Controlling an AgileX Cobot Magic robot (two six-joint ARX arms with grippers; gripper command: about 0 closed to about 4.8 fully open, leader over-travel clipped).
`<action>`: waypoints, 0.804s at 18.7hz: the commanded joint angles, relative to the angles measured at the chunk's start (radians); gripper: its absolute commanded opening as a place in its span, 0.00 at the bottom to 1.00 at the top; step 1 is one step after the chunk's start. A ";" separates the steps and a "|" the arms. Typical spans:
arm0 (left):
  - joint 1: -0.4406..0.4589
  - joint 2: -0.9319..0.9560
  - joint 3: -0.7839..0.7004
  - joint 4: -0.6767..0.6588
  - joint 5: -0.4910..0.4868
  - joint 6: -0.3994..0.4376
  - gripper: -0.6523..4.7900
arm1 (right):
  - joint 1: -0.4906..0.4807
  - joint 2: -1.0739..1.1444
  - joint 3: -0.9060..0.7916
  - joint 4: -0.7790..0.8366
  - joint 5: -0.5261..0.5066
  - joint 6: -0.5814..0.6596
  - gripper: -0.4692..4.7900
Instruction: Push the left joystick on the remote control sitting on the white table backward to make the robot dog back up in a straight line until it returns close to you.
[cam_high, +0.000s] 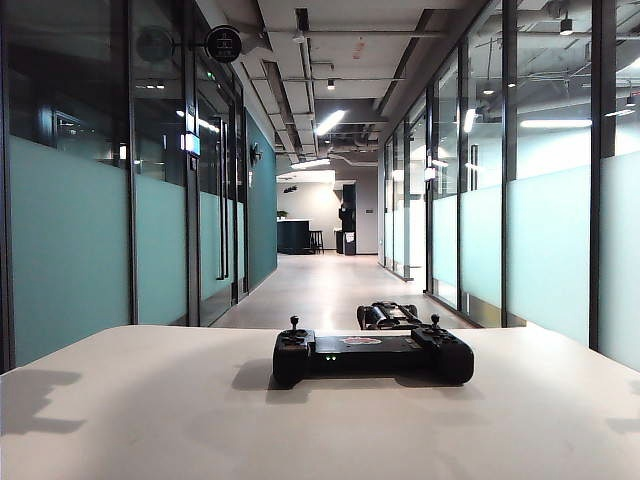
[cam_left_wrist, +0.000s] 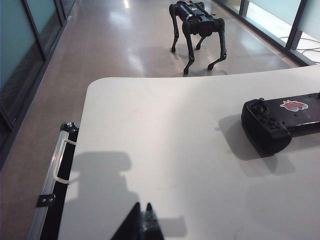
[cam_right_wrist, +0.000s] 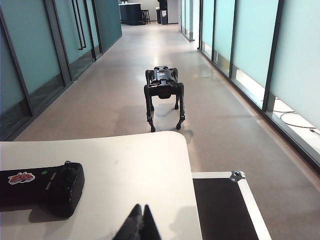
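**Both grippers standing off, robot dog waiting just past the table**

The left gripper is hanging over the white table near its left edge, fingers pressed together into a dark point and gripping nothing. The right gripper is doing the same over on the other side, near the right edge, its fingers drawn tight together and carrying nothing. Neither one is touching the remote control.

The remote control is lying flat toward the table's far edge, about midway between the left and right edges, its green lights glowing on the near face. The left joystick is standing upright on the left handle, and its twin is rising from the right handle. A red and white sticker is showing on the flat middle section.

The robot dog is standing on all four legs on the corridor floor, just beyond the table's far edge and slightly right of centre. In the exterior view only its back is peeking over the remote control. Beside the table's right edge, a black case with metal trim is sitting lower down; a similar metal-edged case is showing by the left edge.
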 joint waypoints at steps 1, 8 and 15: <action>0.000 -0.001 0.004 0.010 0.003 -0.003 0.11 | 0.000 -0.003 -0.009 0.009 0.002 -0.002 0.08; 0.016 -0.086 0.003 0.035 -0.051 -0.001 0.11 | 0.000 -0.003 -0.009 0.009 0.003 -0.002 0.08; 0.150 -0.228 -0.050 0.037 0.097 0.010 0.11 | 0.000 -0.003 -0.009 0.009 0.003 -0.002 0.08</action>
